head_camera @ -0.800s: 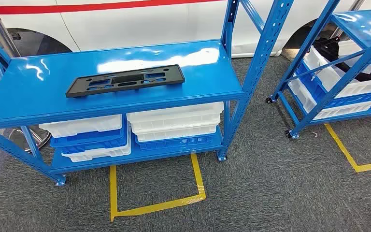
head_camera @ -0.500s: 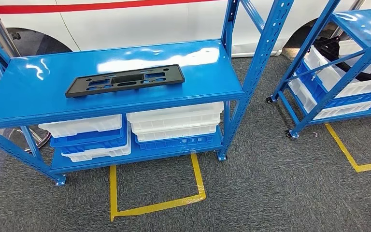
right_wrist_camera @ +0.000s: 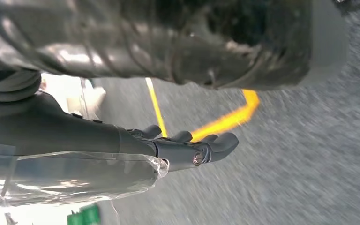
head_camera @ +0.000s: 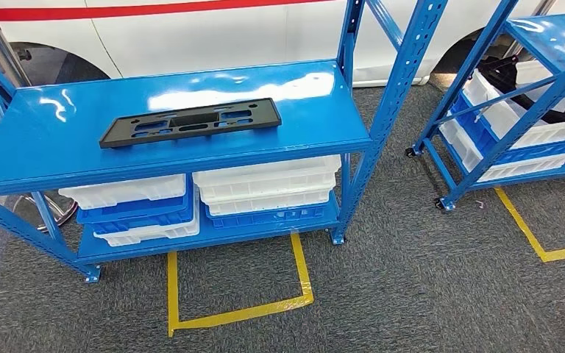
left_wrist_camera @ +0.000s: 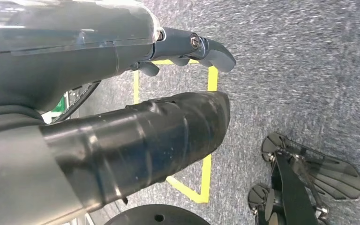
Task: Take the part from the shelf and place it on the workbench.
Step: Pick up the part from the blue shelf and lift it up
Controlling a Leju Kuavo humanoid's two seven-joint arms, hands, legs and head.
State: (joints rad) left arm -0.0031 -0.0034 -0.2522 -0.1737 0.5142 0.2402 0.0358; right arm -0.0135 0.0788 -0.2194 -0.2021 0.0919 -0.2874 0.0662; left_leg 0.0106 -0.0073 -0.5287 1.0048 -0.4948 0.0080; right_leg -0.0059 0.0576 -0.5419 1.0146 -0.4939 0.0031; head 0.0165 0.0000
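Grey carpet (head_camera: pixel 412 279) marked with yellow tape (head_camera: pixel 235 312) runs under a blue steel shelf (head_camera: pixel 37 140) whose glossy top throws back glare; a white vehicle with a red stripe stands behind it. On the lower deck sit stacked white and blue trays (head_camera: pixel 265 193). A second blue rack (head_camera: pixel 515 118) with similar trays stands to the right.

The part (head_camera: pixel 190 122) lies flat on the shelf's top deck, near its middle and slightly left, well clear of the edges. It is a long, thin black plate, matte, with rectangular cut-outs and rounded slots along its length. It looks like moulded plastic: probably light and fairly stiff, though long enough to tip if lifted by one end. The smooth painted deck may let it slide. A hold at mid-length over the long edge, or one at each end, seems safest.

The left hand (left_wrist_camera: pixel 187 47) hangs over the carpet holding nothing, dark fingers loosely extended. The right hand (right_wrist_camera: pixel 187 145) is likewise empty, fingers slightly curled and apart.
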